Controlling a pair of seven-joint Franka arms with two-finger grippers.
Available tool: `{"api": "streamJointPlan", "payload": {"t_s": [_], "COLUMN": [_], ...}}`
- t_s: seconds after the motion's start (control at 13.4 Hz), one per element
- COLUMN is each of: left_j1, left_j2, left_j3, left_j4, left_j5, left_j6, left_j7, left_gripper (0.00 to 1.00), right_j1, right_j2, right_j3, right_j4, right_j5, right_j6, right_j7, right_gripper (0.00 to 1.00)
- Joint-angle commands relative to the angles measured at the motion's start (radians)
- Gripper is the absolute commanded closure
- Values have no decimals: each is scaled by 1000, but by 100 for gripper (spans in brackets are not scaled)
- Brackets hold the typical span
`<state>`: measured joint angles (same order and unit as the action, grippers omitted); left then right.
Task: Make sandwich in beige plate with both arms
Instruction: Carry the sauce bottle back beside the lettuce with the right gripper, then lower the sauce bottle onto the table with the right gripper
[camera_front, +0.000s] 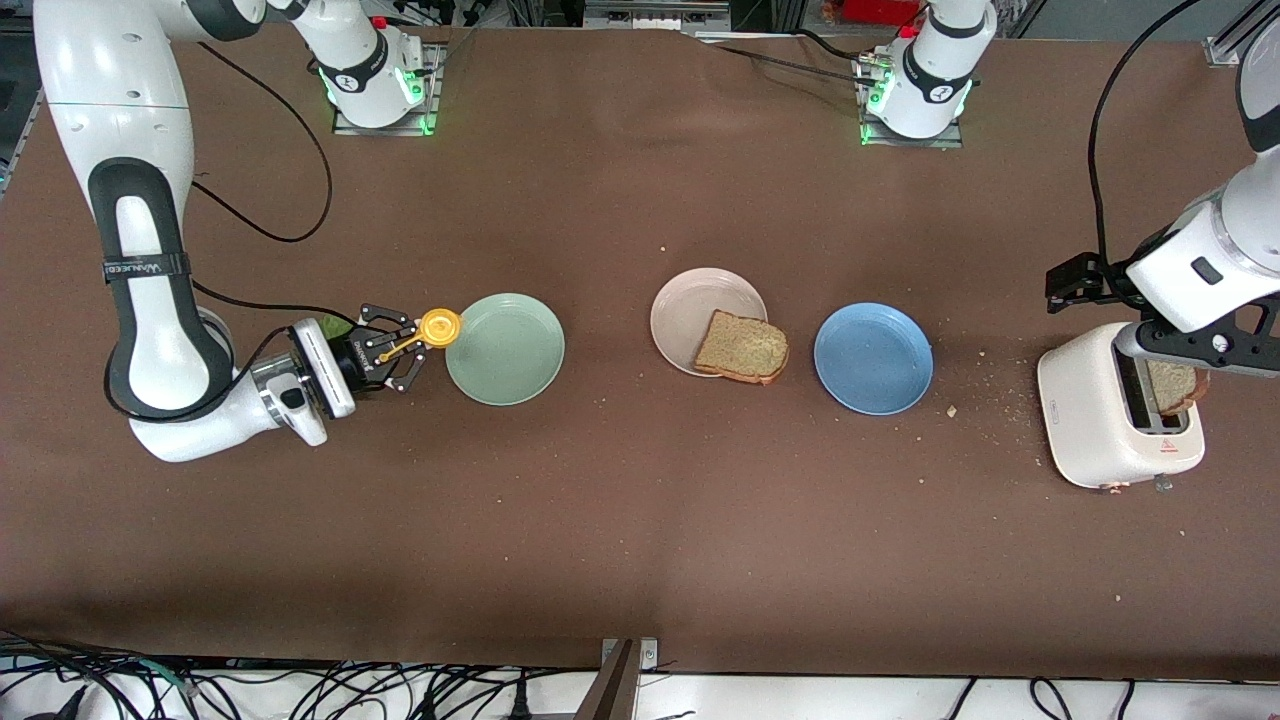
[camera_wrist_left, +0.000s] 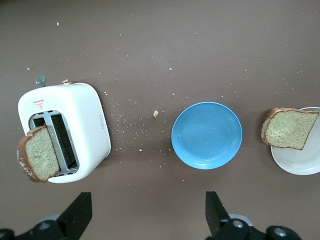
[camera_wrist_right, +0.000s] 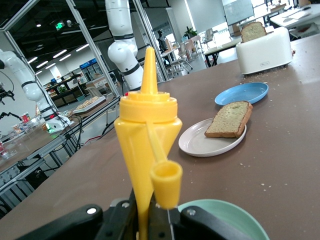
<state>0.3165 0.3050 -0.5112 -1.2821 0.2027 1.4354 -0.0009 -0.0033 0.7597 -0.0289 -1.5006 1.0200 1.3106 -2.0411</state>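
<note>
One brown bread slice (camera_front: 742, 347) lies on the beige plate (camera_front: 690, 310), overhanging the rim toward the blue plate. A second slice (camera_front: 1175, 385) stands in a slot of the white toaster (camera_front: 1110, 420). My left gripper (camera_front: 1190, 350) hangs over the toaster, open and empty. In its wrist view the fingertips (camera_wrist_left: 80, 212) are wide apart over bare table, with the toaster slice (camera_wrist_left: 39, 155) in sight. My right gripper (camera_front: 412, 350) is shut on a yellow squeeze bottle (camera_wrist_right: 147, 130) beside the mint-green plate (camera_front: 505, 350). A bit of green shows by the right wrist.
The blue plate (camera_front: 873, 358) lies between the beige plate and the toaster. Crumbs are scattered on the brown table around the toaster. Black cables trail from both arms. The bottle's loose cap (camera_wrist_right: 166, 184) dangles on its strap.
</note>
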Motion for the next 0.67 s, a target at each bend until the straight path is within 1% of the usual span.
{"api": "streamJointPlan", "payload": {"t_s": [0.0, 0.07, 0.22, 0.37, 0.6], "left_j1": [6, 6, 6, 6, 6], "left_j2": [-14, -14, -14, -14, -14], "left_j3": [-4, -4, -4, -4, -4], "left_j4": [0, 0, 0, 0, 0], "left_j5": [18, 18, 18, 18, 18], "left_j6": [-13, -13, -13, -13, -13], "left_j7": [-7, -7, -7, -7, -7], "left_gripper": [0, 0, 0, 0, 0], "right_j1": [-47, -63, -86, -112, -152], "right_j2": [-31, -5, 32, 55, 125], "right_j3": [7, 7, 7, 7, 14], "right_j4": [-95, -95, -96, -95, -86], "right_j5": [-55, -63, -66, -101, -107], "right_j6": [-14, -16, -39, -40, -56], "right_j7": [-178, -245, -319, -381, -458], "right_gripper": [100, 100, 100, 100, 100]}}
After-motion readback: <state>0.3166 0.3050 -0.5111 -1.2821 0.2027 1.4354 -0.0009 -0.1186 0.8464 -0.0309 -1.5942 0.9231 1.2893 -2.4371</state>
